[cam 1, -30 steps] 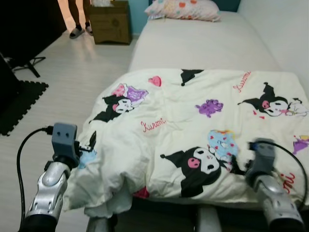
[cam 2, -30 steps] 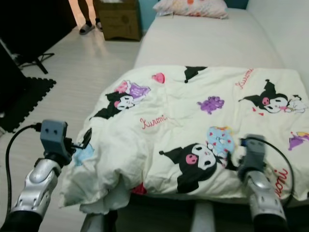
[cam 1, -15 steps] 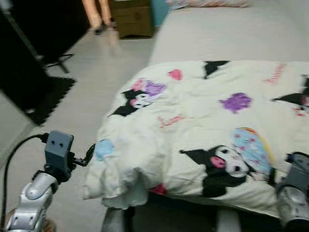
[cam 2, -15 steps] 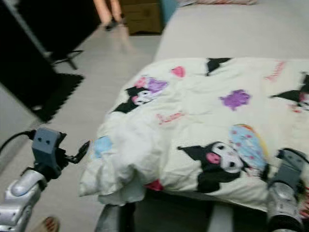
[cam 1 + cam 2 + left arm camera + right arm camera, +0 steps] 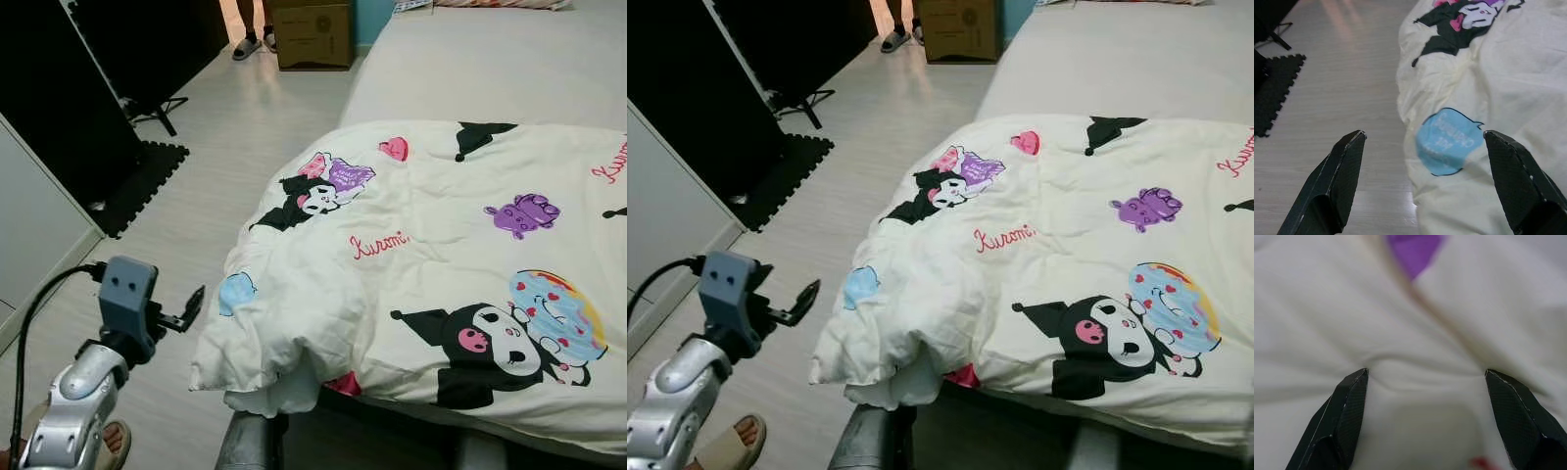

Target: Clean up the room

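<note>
A cream duvet [image 5: 441,255] printed with black cartoon characters covers the near half of the bed, its bunched corner [image 5: 265,362] hanging over the bed's near left edge. My left gripper [image 5: 191,305] stands open above the floor, just left of that corner, with nothing between its fingers. The left wrist view looks past the open fingers [image 5: 1337,181] at the duvet's edge with a blue speech-bubble print [image 5: 1448,141]. My right gripper [image 5: 1425,416] is open close over the duvet's fabric [image 5: 1415,323], near a purple print.
Bare mattress [image 5: 470,69] stretches beyond the duvet. A cardboard box [image 5: 315,34] stands at the far end, with a person's sandalled feet [image 5: 253,44] beside it. A black stand [image 5: 162,108] and foam mat [image 5: 137,181] lie left. A sandalled foot [image 5: 730,446] is near my left arm.
The camera has swung left and the whole scene has shifted right. My right arm has left the eye views. The left gripper stays open beside the duvet corner.
</note>
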You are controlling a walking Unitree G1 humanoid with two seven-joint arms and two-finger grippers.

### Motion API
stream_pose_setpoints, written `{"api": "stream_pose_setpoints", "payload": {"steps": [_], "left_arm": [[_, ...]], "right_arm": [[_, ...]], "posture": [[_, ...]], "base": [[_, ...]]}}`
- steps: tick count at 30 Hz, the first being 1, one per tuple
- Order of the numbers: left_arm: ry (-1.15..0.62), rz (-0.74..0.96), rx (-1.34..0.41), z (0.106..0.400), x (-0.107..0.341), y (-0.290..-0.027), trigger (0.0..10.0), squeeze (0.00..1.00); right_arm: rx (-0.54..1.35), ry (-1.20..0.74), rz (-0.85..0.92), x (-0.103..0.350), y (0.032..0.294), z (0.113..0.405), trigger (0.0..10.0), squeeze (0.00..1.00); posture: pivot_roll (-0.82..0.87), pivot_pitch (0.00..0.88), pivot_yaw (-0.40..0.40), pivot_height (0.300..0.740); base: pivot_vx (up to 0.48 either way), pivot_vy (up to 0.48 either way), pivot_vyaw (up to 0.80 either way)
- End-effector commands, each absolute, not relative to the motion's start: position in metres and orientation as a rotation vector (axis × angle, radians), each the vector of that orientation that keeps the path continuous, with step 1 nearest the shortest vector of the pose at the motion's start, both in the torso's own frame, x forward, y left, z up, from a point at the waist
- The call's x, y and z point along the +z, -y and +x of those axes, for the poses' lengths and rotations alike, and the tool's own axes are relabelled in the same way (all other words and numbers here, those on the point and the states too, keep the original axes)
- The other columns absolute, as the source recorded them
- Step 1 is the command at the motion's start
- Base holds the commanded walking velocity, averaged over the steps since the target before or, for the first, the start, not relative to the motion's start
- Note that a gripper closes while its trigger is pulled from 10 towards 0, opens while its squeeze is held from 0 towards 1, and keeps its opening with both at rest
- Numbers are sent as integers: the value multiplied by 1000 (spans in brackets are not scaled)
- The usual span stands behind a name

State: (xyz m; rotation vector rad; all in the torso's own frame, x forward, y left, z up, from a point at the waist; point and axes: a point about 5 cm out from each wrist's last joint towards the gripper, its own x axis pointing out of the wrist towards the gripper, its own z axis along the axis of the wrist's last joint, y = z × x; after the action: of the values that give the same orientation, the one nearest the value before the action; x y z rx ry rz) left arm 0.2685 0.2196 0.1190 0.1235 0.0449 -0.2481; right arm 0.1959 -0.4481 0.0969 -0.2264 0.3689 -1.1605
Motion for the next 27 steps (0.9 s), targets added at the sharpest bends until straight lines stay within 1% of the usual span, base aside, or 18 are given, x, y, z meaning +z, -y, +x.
{"api": "stream_pose_setpoints", "payload": {"steps": [1, 2, 6, 9, 10, 11, 13, 14, 15, 18, 19, 20, 21, 22, 24, 25, 26, 27], "left_arm": [[-64, 113, -236, 265, 116, -221, 10000, 0], [-67, 104, -232, 266, 116, -220, 10000, 0], [-65, 95, -228, 268, 116, -219, 10000, 0], [-61, 68, -241, 272, 114, -211, 10000, 0], [-61, 68, -241, 272, 114, -211, 10000, 0], [-59, 55, -248, 275, 113, -206, 10000, 0], [-59, 55, -248, 275, 113, -206, 10000, 0], [-51, 20, -258, 281, 110, -195, 10000, 0], [-48, 8, -260, 283, 109, -191, 10000, 0], [-41, -11, -255, 287, 109, -188, 10000, 0], [-25, -90, -218, 294, 111, -189, 10000, 0], [-25, -90, -218, 294, 111, -189, 10000, 0], [-15, -157, -184, 299, 112, -190, 10000, 0], [-15, -157, -184, 299, 112, -190, 10000, 0], [-43, -367, -49, 310, 98, -207, 10000, 0], [-64, -426, 0, 311, 89, -213, 10000, 0], [-64, -426, 0, 311, 89, -213, 10000, 0], [-98, -462, 69, 308, 76, -222, 10000, 0]], "right_arm": [[-1200, -430, -224, 85, 449, 183, 10000, 0], [-1211, -457, -247, 84, 452, 179, 10000, 0], [-1210, -461, -274, 86, 453, 178, 10000, 0], [-1106, -325, -334, 110, 447, 203, 10000, 0], [-1106, -325, -334, 110, 447, 203, 10000, 0], [-1041, -248, -326, 121, 441, 215, 10000, 0], [-1041, -248, -326, 121, 441, 215, 10000, 0], [-925, -83, -359, 150, 428, 234, 10000, 0], [-880, -22, -364, 161, 423, 240, 10000, 0], [-811, 47, -363, 174, 414, 249, 10000, 0], [-735, 114, -371, 188, 402, 258, 10000, 0], [-735, 114, -371, 188, 402, 258, 10000, 0], [-677, 155, -374, 197, 392, 264, 10000, 0], [-677, 155, -374, 197, 392, 264, 10000, 0], [-447, 200, -319, 207, 355, 286, 10000, 0], [-367, 200, -303, 207, 343, 291, 10000, 0], [-367, 200, -303, 207, 343, 291, 10000, 0], [-308, 188, -294, 205, 332, 295, 10000, 0]], "posture": [[272, 233, 96, 522], [263, 227, 90, 522], [259, 226, 86, 522], [220, 216, 68, 522], [220, 216, 68, 522], [196, 208, 61, 522], [196, 208, 61, 522], [153, 182, 42, 522], [153, 182, 42, 522], [134, 170, 28, 522], [120, 162, 17, 522], [120, 162, 17, 522], [104, 154, 8, 522], [104, 154, 8, 522], [57, 135, -16, 522], [57, 135, -16, 522], [57, 135, -16, 522], [37, 129, -32, 522]], "base": [[0, 0, 0], [0, 0, 0], [0, 0, 0], [0, 0, 0], [0, 0, 0], [0, 0, 0], [0, 0, 0], [0, 0, 0], [0, 0, 0], [0, 0, 0], [0, 0, 0], [0, 0, 0], [0, 0, 0], [0, 0, 0], [0, 0, 0], [0, 0, 0], [0, 0, 0], [0, 0, 0]]}}
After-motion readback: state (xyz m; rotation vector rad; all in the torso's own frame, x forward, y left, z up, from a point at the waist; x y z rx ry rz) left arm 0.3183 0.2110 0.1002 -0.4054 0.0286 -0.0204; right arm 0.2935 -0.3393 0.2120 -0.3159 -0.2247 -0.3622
